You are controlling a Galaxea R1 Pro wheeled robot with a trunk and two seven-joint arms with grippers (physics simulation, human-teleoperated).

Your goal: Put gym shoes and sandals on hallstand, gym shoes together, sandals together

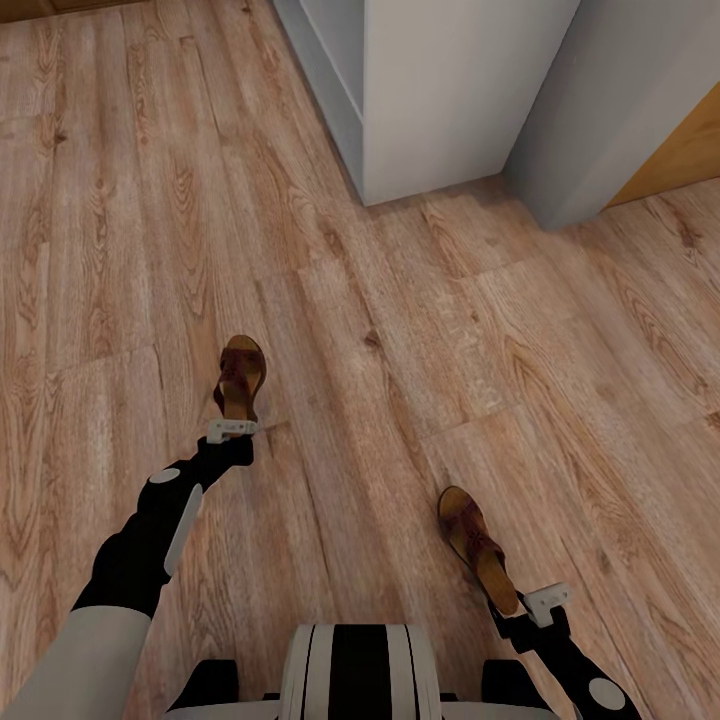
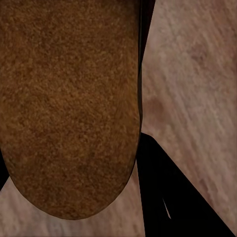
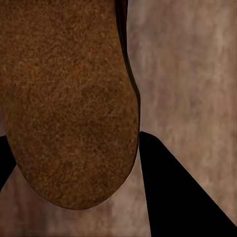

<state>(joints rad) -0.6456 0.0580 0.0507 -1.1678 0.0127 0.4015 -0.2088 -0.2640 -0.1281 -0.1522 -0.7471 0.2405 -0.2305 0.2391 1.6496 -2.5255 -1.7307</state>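
Two dark brown strappy sandals are in my grippers above the wood-plank corridor floor [image 1: 400, 380]. My left gripper [image 1: 232, 429] is shut on the heel end of one sandal [image 1: 241, 374], whose toe points away from me. Its brown suede-like surface [image 2: 69, 98] shows close up in the left wrist view, beside a black finger [image 2: 170, 197]. Low at the right, my right gripper [image 1: 540, 600] is shut on the heel of the other sandal [image 1: 478, 543]. That sandal [image 3: 64, 98] shows close up beside a black finger [image 3: 173, 192]. The gym shoes are out of view.
A pale grey-white block [image 1: 440, 100] stands on the floor at the far middle; I cannot tell whether it is the hallstand. A grey wall [image 1: 610, 110] and an orange-brown wooden panel [image 1: 680, 160] lie at the far right. My base [image 1: 360, 675] is at the bottom.
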